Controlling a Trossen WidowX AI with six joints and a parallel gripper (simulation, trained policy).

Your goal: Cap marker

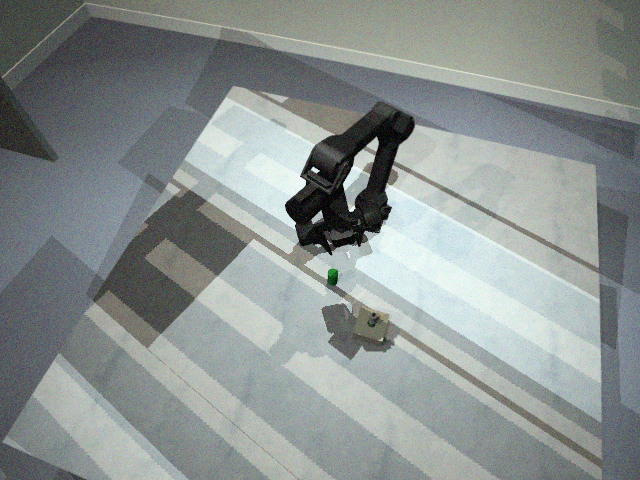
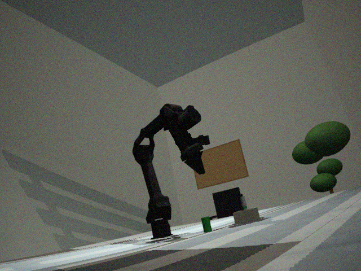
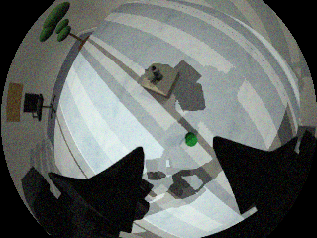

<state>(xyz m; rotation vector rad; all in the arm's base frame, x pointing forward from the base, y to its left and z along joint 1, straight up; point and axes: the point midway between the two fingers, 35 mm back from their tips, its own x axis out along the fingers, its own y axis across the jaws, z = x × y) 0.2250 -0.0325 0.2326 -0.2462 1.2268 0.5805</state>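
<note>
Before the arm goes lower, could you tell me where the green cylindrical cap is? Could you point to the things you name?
The green cylindrical cap (image 1: 332,277) (image 2: 206,224) (image 3: 191,139) stands on the table, in the top view between the black gripper (image 1: 345,250) (image 2: 203,173) (image 3: 179,146) and the beige holder block (image 1: 363,333) (image 2: 246,215) (image 3: 166,85).
</note>
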